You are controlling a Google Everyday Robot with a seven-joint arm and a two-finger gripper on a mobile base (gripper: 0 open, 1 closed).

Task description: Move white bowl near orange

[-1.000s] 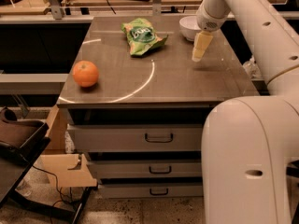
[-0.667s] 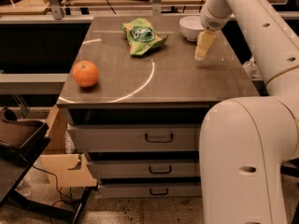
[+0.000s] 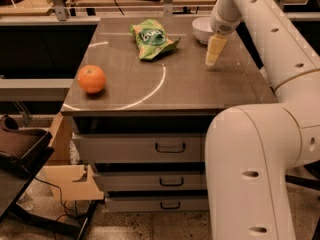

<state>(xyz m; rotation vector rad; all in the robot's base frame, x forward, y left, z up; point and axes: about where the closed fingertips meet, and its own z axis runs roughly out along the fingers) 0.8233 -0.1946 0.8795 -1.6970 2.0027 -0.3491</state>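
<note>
The white bowl sits at the far right of the table top, partly hidden behind the arm. The orange rests near the table's front left corner. My gripper hangs just in front of the bowl, its cream-coloured fingers pointing down at the table, and holds nothing that I can see. The bowl and the orange are far apart, on opposite sides of the table.
A green snack bag lies at the back middle of the table, between bowl and orange. Drawers are below the table top. My white arm fills the right side. A dark cart stands at lower left.
The gripper has shifted slightly toward the front and left. The bowl, orange and bag have not moved.
</note>
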